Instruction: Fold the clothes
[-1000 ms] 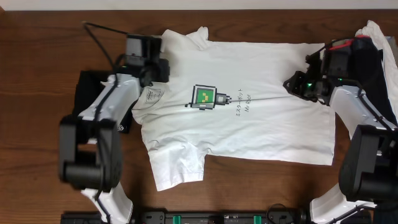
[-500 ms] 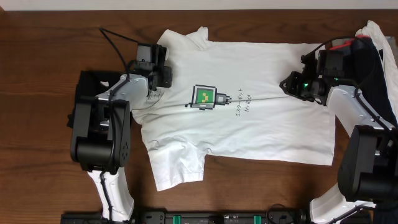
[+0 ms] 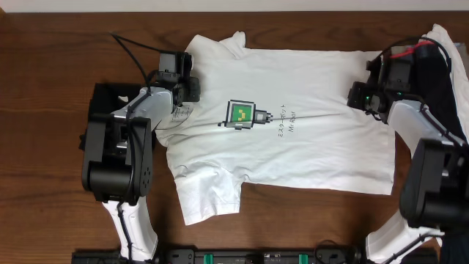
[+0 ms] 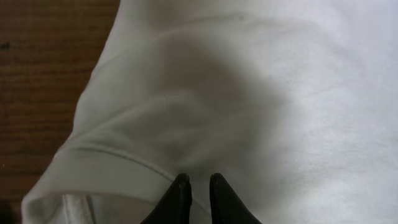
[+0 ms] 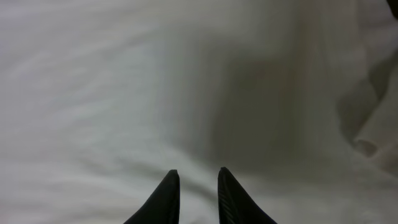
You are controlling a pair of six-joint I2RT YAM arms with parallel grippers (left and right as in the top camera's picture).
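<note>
Lying flat on the brown wooden table point(image 3: 44, 44) is the big white T-shirt point(image 3: 315, 154), print up, with its neck toward the left arm. It looks soft, light and floppy, so it will sag when lifted, and pinching a hem or shoulder edge seems best. Bare wood shows above and below it, which leaves room for a fold. The dark clothes point(image 3: 447, 66) sit piled at the right edge. The left gripper point(image 4: 196, 182) is at the shoulder, tips almost together. The right gripper point(image 5: 196, 177) is near the hem, tips a little apart, with nothing held that I can see.
</note>
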